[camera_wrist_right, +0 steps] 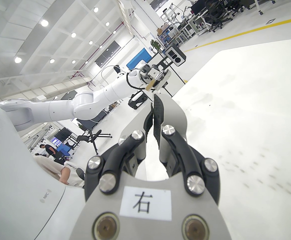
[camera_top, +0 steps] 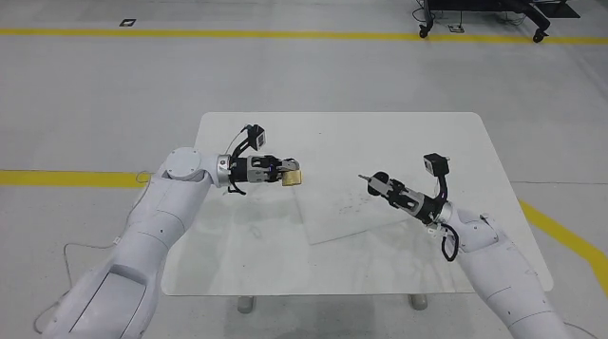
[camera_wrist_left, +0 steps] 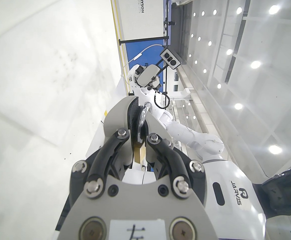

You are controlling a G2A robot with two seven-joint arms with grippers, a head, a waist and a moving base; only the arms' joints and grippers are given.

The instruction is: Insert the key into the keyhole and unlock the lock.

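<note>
Left hand (camera_top: 288,170) is clamped on the lock (camera_top: 294,177), held over the counter (camera_top: 427,140) left of its middle. The shackle (camera_wrist_left: 145,111) shows between the pads in the left wrist view. Right hand (camera_top: 373,181) is just right of the middle, fingers pinched narrow on the key (camera_top: 362,178). The key tip points at the lock, near it but not touching. Hands face each other.

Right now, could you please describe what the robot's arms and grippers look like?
The left arm and right arm are glossy white, with black cables at the wrists. The left gripper and right gripper are grey metal with black linkages, silver screws, black-ribbed fingers and white labels.
</note>
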